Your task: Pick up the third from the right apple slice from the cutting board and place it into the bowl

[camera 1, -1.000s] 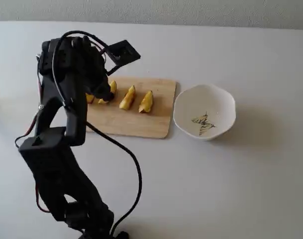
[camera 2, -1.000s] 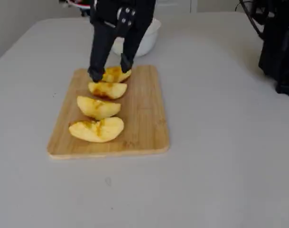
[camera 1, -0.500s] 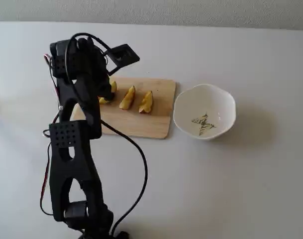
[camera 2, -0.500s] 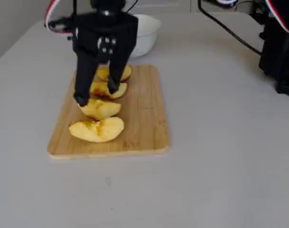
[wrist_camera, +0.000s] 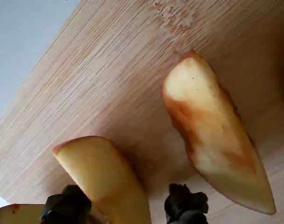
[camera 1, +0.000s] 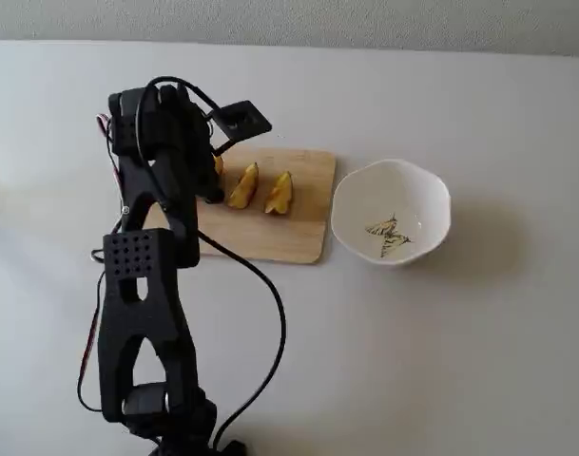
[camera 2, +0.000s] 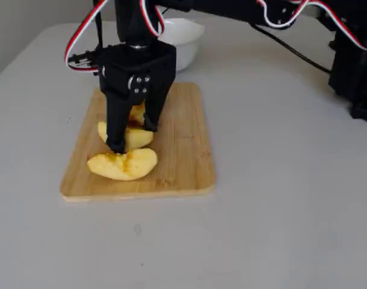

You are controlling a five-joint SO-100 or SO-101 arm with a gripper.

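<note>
arm (camera 1: 142, 313): showing matte black printed plastic throughout, with blocky links and rounded joints
perforated panel (camera 1: 137, 255): sitting mid-arm, carrying a grid of small round holes
cutouts (camera 1: 137, 356): opening as slots through the link below the perforated panel
black cable (camera 1: 260, 313): looping loosely beside the arm, running from above the perforated panel toward the base
red-white wires (camera 2: 87, 36): arching over the wrist block; red strands also trailing down the arm's side
wrist block (camera 2: 138, 69): showing small pale screw heads on its black face
gripper (camera 2: 132, 137): ending in two black fingers
fingertips (wrist_camera: 69, 205): looking dark, rough and lumpy in the wrist view
</note>
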